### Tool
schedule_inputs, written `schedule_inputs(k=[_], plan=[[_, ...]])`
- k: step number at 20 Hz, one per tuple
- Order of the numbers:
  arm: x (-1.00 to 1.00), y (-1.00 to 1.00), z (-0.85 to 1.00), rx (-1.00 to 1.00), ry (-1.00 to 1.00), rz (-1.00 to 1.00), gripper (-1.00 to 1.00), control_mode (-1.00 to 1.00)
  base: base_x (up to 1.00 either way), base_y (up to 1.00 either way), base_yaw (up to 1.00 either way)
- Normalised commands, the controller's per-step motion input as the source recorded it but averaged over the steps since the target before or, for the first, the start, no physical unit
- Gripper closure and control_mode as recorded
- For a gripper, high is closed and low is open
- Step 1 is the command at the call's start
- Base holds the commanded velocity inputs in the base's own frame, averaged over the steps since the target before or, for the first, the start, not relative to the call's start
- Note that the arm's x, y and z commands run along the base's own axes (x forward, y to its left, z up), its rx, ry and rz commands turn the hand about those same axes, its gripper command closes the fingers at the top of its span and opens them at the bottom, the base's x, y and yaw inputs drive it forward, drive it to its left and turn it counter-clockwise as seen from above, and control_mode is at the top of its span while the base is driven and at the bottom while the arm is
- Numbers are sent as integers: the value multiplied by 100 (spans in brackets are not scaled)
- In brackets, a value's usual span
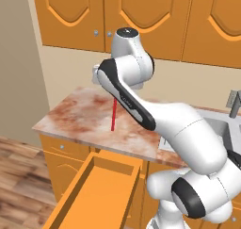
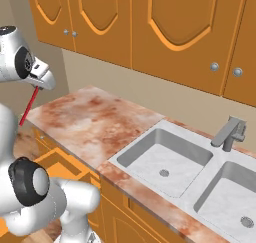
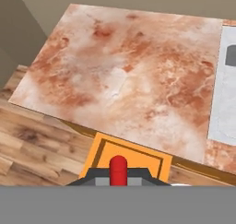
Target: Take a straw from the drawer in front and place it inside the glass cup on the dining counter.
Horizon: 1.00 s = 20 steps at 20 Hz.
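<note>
- The straw (image 1: pixel 113 115), a thin red stick, hangs almost upright from your gripper (image 2: pixel 36 88), whose jaws are closed on its top end; in the hand view its red tip (image 3: pixel 118 168) sits between the dark fingertips.
- Nearest you, the drawer (image 1: pixel 101 188) stands pulled open below the counter edge, its orange interior bare where you can see it.
- Just beyond it, the marble counter (image 1: pixel 80 115) lies behind the straw, which hangs in front of the stone's edge and does not appear to touch it.
- Farther right, a double sink (image 2: pixel 165 162) with a grey faucet (image 2: pixel 229 133) is set into the same counter.
- Behind, orange wall cabinets (image 2: pixel 165 32) line the wall.
- You appear to be in the carrying step: the straw is lifted out and held.
- The glass cup is not in sight, so the next move likely calls for turning or driving to find the dining counter, keeping the straw upright and firmly pinched.
</note>
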Motion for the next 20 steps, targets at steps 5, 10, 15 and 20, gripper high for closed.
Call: schedule_inputs(k=[5,10,15,20], plan=[[0,0,0,0,0,0,100,100,-89,-6,0],[0,0,0,0,0,0,100,100,-100,-31,0],[0,0,0,0,0,0,100,100,-96,-24,0],[0,0,0,0,0,0,100,100,-44,0,20]])
